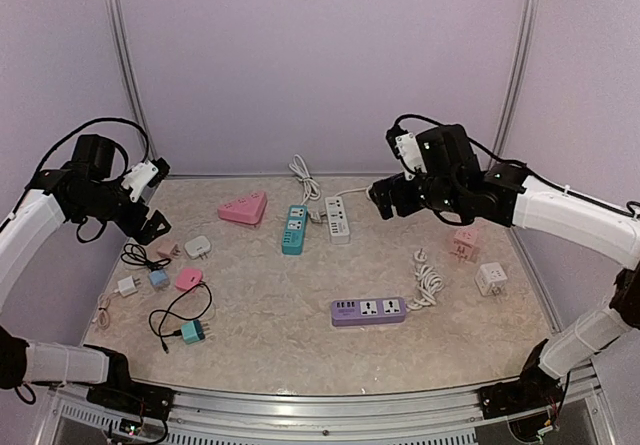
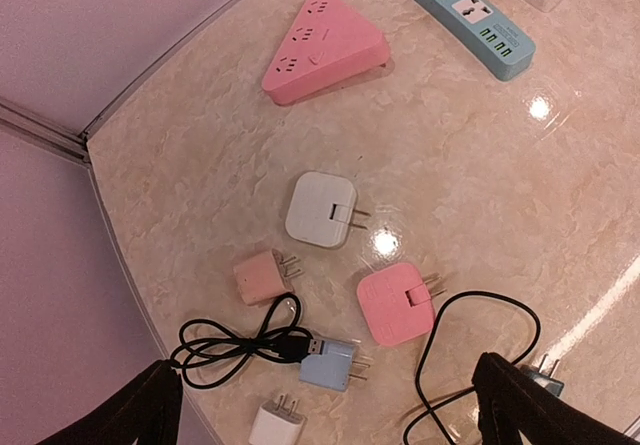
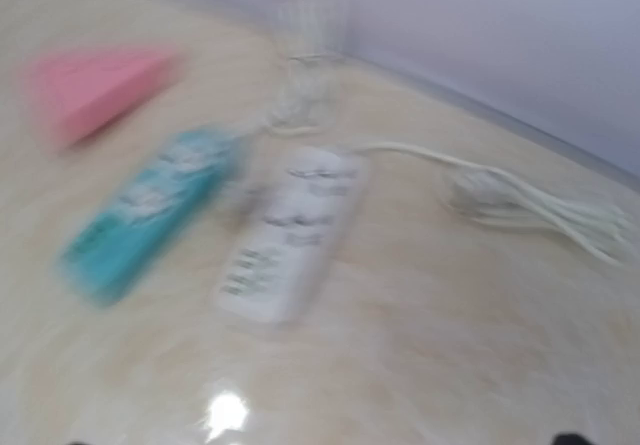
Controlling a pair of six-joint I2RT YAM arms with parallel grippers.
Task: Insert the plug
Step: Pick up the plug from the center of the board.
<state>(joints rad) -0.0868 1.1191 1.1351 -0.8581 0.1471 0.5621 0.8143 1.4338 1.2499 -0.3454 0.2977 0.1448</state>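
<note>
Lying loose on the left part of the table (image 1: 300,360), the plugs form a cluster, none of them in a socket. There is a white square plug (image 2: 320,208) with two prongs pointing right, and a small pink plug (image 2: 260,275) just below and left of it. A flat pink plug (image 2: 395,303) lies nearby. A blue plug (image 2: 328,365) lies just beside the USB end of a coiled black cable (image 2: 240,343), and a small white plug (image 2: 275,427) sits at the bottom edge of the left wrist view. A teal plug (image 1: 192,332) lies nearest the arm bases.

The left gripper (image 2: 325,375) hovers above this cluster with its fingers spread wide and nothing between them.

Farther back stand a pink triangular power strip (image 2: 325,45), a teal power strip (image 1: 293,229) and a white power strip (image 1: 338,219), the last two side by side. Any print on their faces is too small to read.

A purple power strip (image 1: 368,311) lies toward the front centre, with a bundled white cord (image 1: 428,277) by its right end. A pink cube adapter (image 1: 465,242) and a white cube adapter (image 1: 490,279) sit on the right.

The right gripper (image 1: 385,198) hangs in the air to the right of the white power strip. Its wrist view is blurred, with only dark slivers of the fingertips at the bottom corners. They are far apart and hold nothing.
</note>
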